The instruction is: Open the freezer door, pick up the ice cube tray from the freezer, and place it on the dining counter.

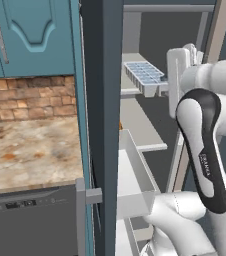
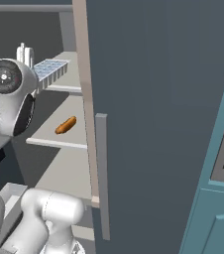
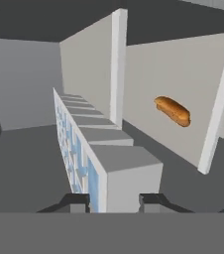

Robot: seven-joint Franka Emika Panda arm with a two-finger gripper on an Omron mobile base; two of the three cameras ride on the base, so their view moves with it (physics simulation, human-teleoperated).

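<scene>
Inside the freezer (image 1: 140, 125), the gripper (image 3: 113, 201) grasps one ice cube tray (image 1: 146, 77) by its near end, just above the upper shelf (image 2: 64, 89). One sausage (image 2: 65, 125) lies on the shelf below.

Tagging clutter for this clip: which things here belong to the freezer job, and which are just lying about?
Job:
- tray, in the freezer, claw shut on its end
- freezer door, already open

Lying about:
- hot dog on a lower shelf
- small counter by the brick wall
- dishwasher under it
- teal cabinets above
</scene>
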